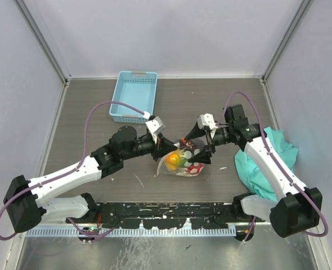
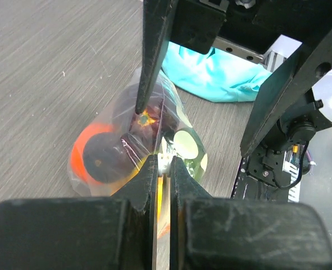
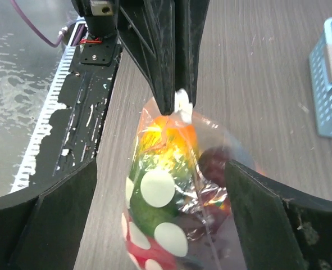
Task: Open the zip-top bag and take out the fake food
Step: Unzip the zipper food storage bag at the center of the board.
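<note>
While the left tool [image 2: 163, 161] pinches the zip-top bag [image 2: 121, 112], the right tool [image 3: 161, 166] gapes wide, empty.

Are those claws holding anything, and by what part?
The left gripper pinches the zip-top bag by its edge; the right gripper straddles it open, holding nothing.

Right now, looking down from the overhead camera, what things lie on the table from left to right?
basket → bag → cloth
</note>
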